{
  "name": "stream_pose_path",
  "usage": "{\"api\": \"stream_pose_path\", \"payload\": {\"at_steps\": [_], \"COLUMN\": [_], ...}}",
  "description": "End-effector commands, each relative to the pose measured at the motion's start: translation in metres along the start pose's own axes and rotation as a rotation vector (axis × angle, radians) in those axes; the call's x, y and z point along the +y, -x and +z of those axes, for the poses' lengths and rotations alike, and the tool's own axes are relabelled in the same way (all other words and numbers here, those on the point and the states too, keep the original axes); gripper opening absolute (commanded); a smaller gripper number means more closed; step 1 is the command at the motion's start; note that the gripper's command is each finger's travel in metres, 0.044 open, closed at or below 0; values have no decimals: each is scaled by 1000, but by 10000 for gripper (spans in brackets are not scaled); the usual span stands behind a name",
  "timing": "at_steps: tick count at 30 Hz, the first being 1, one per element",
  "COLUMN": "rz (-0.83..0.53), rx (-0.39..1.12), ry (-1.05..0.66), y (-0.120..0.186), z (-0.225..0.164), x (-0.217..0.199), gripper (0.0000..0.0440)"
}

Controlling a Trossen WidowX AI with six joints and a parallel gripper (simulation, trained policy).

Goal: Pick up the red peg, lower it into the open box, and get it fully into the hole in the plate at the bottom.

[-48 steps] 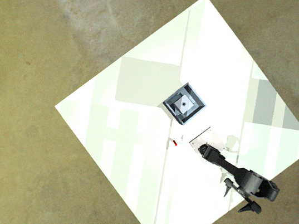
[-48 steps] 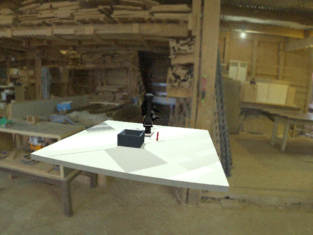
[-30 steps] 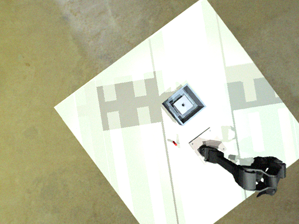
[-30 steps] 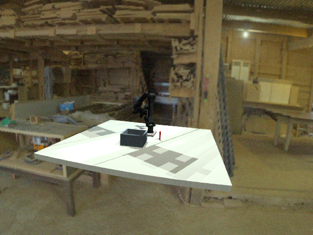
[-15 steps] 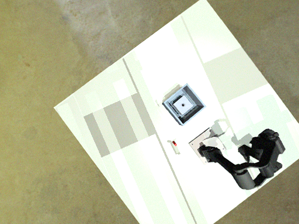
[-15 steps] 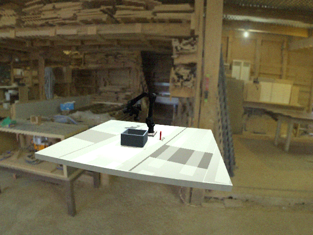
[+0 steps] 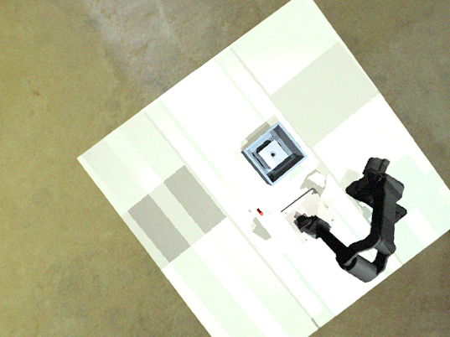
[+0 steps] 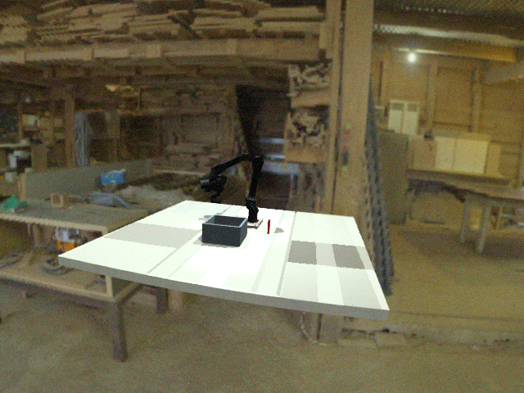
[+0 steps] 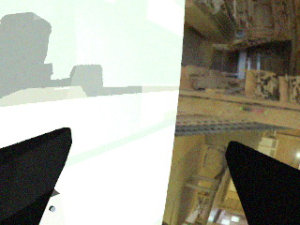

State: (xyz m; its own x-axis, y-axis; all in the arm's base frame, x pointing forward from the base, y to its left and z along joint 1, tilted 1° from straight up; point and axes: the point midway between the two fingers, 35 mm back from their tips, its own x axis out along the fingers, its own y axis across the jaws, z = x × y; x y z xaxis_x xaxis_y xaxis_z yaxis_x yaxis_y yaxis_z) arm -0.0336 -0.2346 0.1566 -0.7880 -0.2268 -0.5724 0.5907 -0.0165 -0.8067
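The red peg (image 7: 259, 211) (image 8: 268, 226) stands upright on the table, to the right of the open box in the exterior view. The dark blue-grey box (image 7: 255, 169) (image 8: 223, 232) is open at the top. A light plate (image 7: 278, 160) with a dark hole lies at its bottom; no peg shows in the hole. My gripper (image 9: 152, 143) is open with its fingers wide apart and nothing between them. It hangs raised over the far side of the table, away from both peg and box. The peg and the box are outside the wrist view.
The arm's pale mounting plate (image 7: 314, 199) sits on the table (image 7: 234, 110) (image 8: 211, 270) behind the box and near the peg. The arm bends up and out from it. The wrist view shows the table's edge, with the workshop beyond. Shadows and grey patches mark the table top.
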Motion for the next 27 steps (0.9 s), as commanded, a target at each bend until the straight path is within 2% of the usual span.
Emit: {"api": "stream_pose_path", "payload": {"at_steps": [1,14,27], "rz": [69,366,680], "rx": [-99,-368,-495], "ry": [-29,-10,129], "y": [28,131,217], "z": [8,-3,-69], "x": [17,76,116], "gripper": [440,440,440]}}
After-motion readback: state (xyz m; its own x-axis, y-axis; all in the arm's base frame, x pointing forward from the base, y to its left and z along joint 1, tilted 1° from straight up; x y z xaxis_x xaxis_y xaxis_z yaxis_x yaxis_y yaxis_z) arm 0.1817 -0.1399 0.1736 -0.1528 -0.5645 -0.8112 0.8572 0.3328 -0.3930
